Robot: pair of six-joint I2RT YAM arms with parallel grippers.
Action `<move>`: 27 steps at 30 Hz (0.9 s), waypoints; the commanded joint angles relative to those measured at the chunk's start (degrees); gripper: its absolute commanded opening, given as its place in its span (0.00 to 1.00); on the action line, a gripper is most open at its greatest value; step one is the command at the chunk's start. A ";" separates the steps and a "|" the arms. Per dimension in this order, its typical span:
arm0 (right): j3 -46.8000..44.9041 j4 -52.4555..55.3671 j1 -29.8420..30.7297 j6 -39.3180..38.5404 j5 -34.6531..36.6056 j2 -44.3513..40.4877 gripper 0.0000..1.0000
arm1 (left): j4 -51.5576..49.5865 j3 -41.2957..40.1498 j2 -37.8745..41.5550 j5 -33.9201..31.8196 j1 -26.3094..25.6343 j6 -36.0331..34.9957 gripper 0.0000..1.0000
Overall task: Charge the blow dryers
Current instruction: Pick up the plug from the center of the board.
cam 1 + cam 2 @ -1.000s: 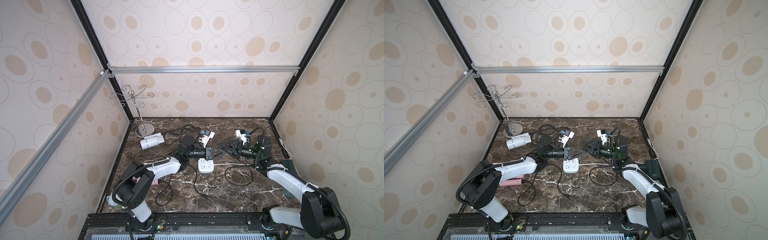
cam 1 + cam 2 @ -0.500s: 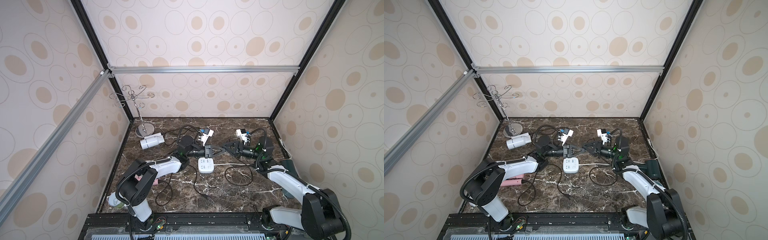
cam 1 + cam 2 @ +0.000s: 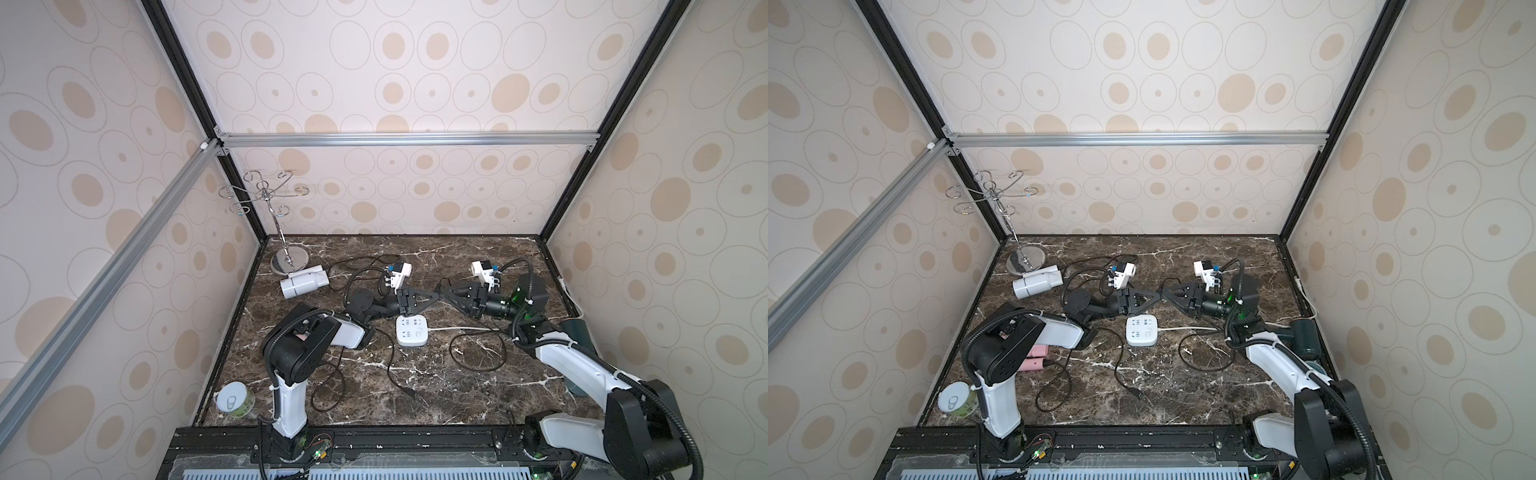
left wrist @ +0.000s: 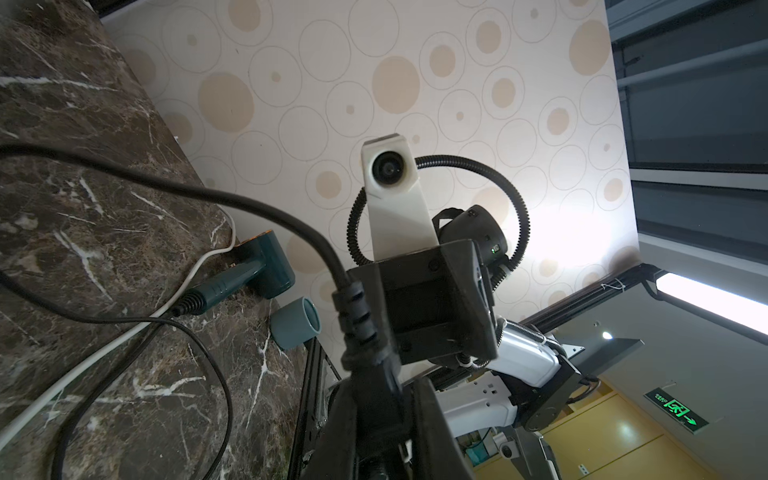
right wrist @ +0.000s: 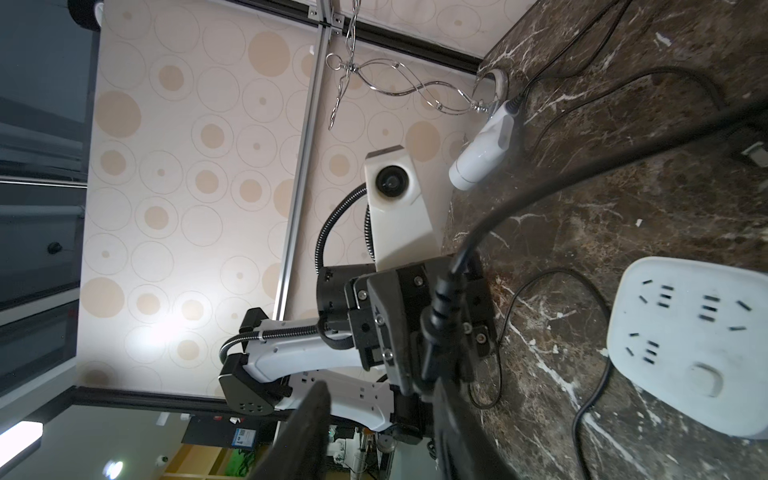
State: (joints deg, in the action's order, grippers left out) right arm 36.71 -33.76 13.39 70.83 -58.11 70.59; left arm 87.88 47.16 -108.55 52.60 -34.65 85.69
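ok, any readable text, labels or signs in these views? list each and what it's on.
No text reads clearly enough to quote.
green exit sign, left wrist view: running figure and arrow; small characters blurred.
can label: too small to read.
power strip: socket slots only, no legible print.
blue notice, right wrist view background: blurred.

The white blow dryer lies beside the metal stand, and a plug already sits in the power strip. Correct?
No: the power strip has all sockets empty, the right wrist view shows; the white blow dryer does lie beside the metal stand.
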 commanded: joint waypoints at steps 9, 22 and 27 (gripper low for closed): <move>-0.51 -7.74 -0.29 2.71 0.26 2.81 0.53 | 5.02 0.63 3.01 1.26 -0.43 0.20 0.00; 3.63 -7.53 0.96 2.98 0.74 5.08 0.51 | 0.79 0.33 3.53 1.14 -1.18 -2.34 0.00; 4.37 -8.17 2.03 3.21 0.55 6.01 0.42 | 0.37 0.04 3.62 0.75 -1.20 -2.62 0.00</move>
State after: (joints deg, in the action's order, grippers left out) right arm 39.57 -41.21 14.81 73.73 -57.01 75.72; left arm 87.55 47.13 -106.17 52.60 -35.53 83.74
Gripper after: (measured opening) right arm 0.430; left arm 0.190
